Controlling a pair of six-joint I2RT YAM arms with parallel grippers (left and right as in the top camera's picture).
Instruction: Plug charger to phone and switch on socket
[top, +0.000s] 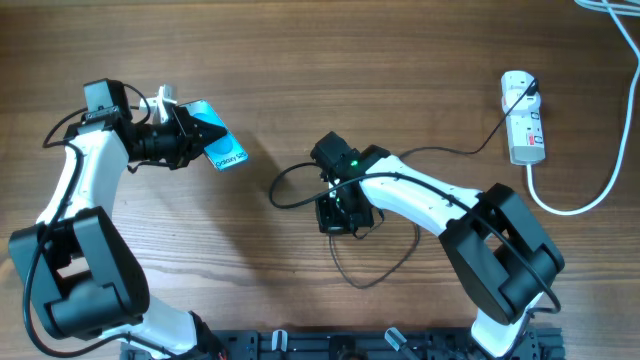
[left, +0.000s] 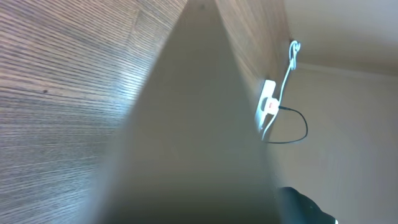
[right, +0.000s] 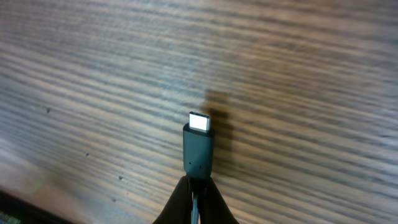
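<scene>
The right gripper (right: 196, 198) is clamped tight on the charger (right: 199, 155), its two dark fingers pinched together on the black plug just behind the head. The plug sticks straight out beyond the fingertips, bright metal tip leading. It sits just above the wooden table (right: 311, 74) and throws a small shadow on the grain. From overhead this gripper hangs over the middle of the table, and the thin black cable lies in loose loops around and in front of it.

Farther back and to the left, the left gripper (top: 203, 135) is closed on the phone (top: 228, 152). It holds one end, so the teal screen faces up and the free end, with its line of dark text, points toward the middle of the table. The phone lies at an angle to the table edges. A stretch of bare wood separates it from the charger's tip; the two are well apart. The left wrist camera shows mostly a broad, blurred grey shape too close to the lens to make out.

At the far right corner lies the socket (top: 525, 120), well away from both grippers. The black cable is plugged in at its far end. A thicker white cable (top: 572, 211) leaves its near end and curves off to the right edge.
</scene>
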